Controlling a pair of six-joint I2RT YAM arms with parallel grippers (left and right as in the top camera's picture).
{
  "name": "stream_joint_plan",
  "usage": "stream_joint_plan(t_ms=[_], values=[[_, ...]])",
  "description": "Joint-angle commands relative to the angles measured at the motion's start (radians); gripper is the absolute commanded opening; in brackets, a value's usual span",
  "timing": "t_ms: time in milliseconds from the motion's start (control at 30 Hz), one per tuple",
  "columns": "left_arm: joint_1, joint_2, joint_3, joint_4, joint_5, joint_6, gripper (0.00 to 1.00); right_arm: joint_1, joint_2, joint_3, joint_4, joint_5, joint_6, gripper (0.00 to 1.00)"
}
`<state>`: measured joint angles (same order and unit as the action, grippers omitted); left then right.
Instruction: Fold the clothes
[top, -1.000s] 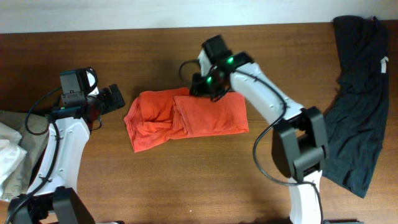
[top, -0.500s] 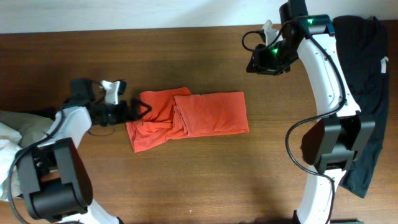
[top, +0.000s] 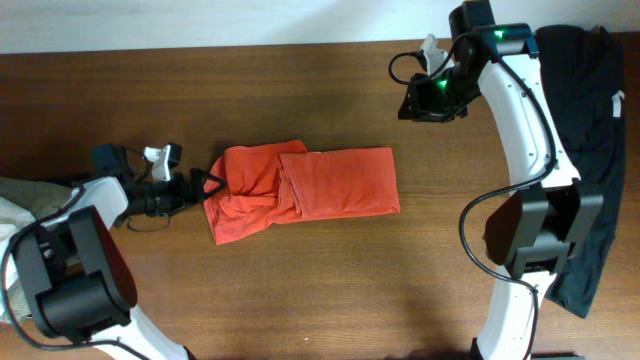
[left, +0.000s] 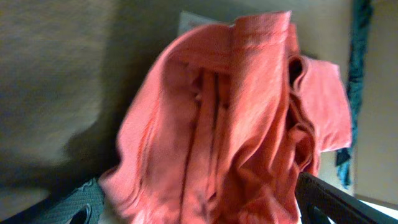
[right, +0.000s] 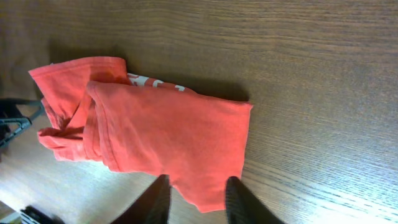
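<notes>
Overhead: red-orange T-shirt (top: 320, 185) lies in the middle of the table (top: 300, 300), partly folded. Its right half is flat and its left end is bunched in creases. Over there the left gripper (top: 207, 183) sits low at the shirt's left edge, jaws wide. Left wrist view has the bunched fabric between the two fingers (left: 81, 208), with the jaws not closed on it. Up at the far right, the right gripper (top: 425, 103) is well apart from the shirt and empty. Right wrist view shows its jaws only narrowly apart, and some white lettering (right: 152, 82) peeks out under the top fold. A black garment (top: 585, 150) drapes over the table's right edge. Some khaki and white clothes (top: 12, 200) are heaped at the left edge.
</notes>
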<state>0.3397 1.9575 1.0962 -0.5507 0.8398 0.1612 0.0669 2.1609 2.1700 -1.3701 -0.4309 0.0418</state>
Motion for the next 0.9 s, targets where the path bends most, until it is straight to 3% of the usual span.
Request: stream_joint_plan(t_ms=[0,200,267,300,367,600,867], values=[[-0.033,0.141,-0.032,0.042,0.005,0.009,0.99,-0.001,-0.011,0.007,-0.003,-0.005,-0.013,0.31],[-0.135,0.171,-0.032,0.132,0.082,-0.018,0.99,-0.001,-0.011,0.007,-0.004,-0.005,-0.012,0.31],[-0.200,0.171,-0.032,0.177,0.082,-0.080,0.98,-0.001,-0.011,0.007,-0.008,-0.005,-0.012,0.31],[-0.212,0.171,-0.032,0.189,0.082,-0.088,0.82,-0.001,-0.011,0.007,-0.009,-0.005,-0.012,0.31],[-0.232,0.171,-0.032,0.214,0.081,-0.125,0.01,-0.001,-0.011,0.007,-0.013,-0.005,-0.012,0.30],[-0.144,0.170,-0.008,0.296,0.103,-0.267,0.01,-0.001,-0.011,0.003,-0.036,-0.001,-0.012,0.10],[-0.064,0.170,0.073,0.224,0.145,-0.274,0.00,0.058,-0.010,-0.282,0.130,0.013,-0.003,0.04]])
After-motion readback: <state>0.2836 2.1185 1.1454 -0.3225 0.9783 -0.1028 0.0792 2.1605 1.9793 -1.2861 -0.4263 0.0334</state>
